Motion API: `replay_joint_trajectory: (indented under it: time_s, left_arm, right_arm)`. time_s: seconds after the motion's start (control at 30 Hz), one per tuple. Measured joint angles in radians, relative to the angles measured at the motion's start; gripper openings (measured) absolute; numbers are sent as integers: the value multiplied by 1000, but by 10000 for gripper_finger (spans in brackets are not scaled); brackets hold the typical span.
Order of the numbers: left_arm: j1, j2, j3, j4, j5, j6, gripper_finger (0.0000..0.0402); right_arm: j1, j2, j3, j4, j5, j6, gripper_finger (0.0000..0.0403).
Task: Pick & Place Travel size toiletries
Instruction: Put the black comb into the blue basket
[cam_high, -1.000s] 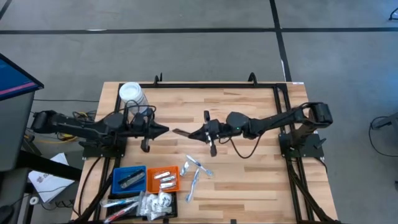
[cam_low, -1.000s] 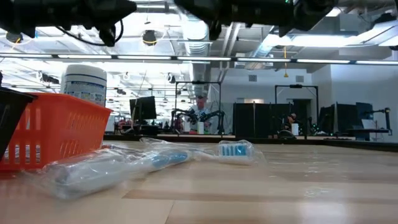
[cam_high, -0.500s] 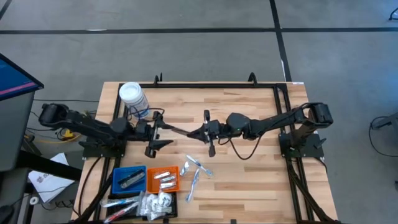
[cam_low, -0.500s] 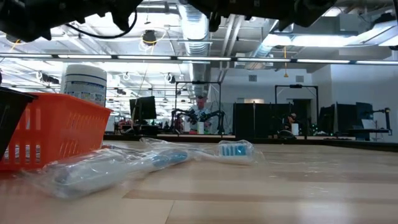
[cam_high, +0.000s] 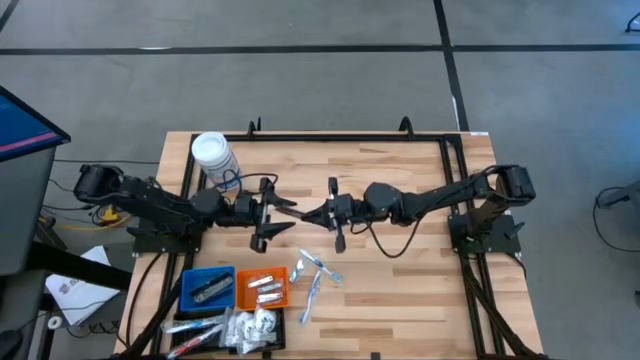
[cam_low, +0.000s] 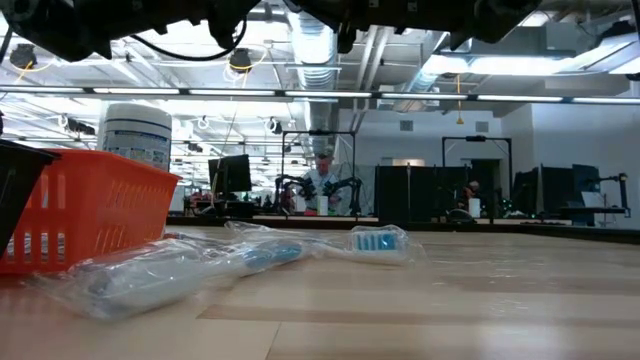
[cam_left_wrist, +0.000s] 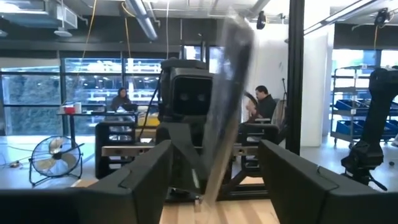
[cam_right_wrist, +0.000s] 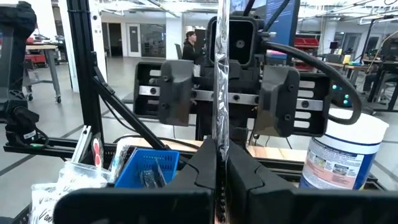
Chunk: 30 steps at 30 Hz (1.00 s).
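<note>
A slim silvery, clear-wrapped packet (cam_high: 298, 210) hangs in the air over the table's middle, between the two arms. My right gripper (cam_high: 322, 213) is shut on it; its wrist view shows the packet (cam_right_wrist: 221, 74) edge-on. My left gripper (cam_high: 279, 218) is open, and its fingers stand on either side of the packet's free end (cam_left_wrist: 227, 93) without touching it. More toiletries lie near the front left: wrapped toothbrushes (cam_high: 312, 276), small tubes in the orange tray (cam_high: 262, 288) and white packets (cam_high: 252, 325). My right gripper pinches the packet's end nearest the table's right (cam_right_wrist: 221, 134) between its two fingers. The fingers lie level and come from the table's right. The packet sticks out past them toward the left gripper, on edge and clear of the table.
A white labelled tub (cam_high: 213, 155) stands at the back left, close behind the left arm. A blue tray (cam_high: 208, 288) sits beside the orange one. In the low view a wrapped toothbrush (cam_low: 200, 265) lies in front of the orange tray (cam_low: 85, 225). Bare wood spans the right half.
My left gripper has opened and moved toward the table's right, so its fingers now stand around the packet's free end. My right gripper has kept the packet where it was.
</note>
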Motion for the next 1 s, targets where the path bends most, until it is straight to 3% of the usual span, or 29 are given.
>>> replay_joint_trajectory:
  time_s: [0.2,0.4,0.47,0.7,0.87,1.0]
  left_arm:
    - [0,0,0,5,-16,-2,171]
    - [0,0,0,7,-18,-4,54]
    - [-3,0,0,6,-25,-10,16]
    - [-5,-16,0,-25,-12,-84,6]
    - [-19,-118,3,-247,-90,-136,4]
    - [-54,-242,107,-716,-162,-212,3]
  right_arm:
    - [2,0,0,-21,0,-7,0]
    - [-1,1,1,-20,4,-16,9]
    - [-2,1,1,-21,0,-27,25]
    - [-1,-34,1,-77,0,41,142]
    - [-1,-178,12,-299,0,52,235]
    - [-1,-312,13,-395,0,2,274]
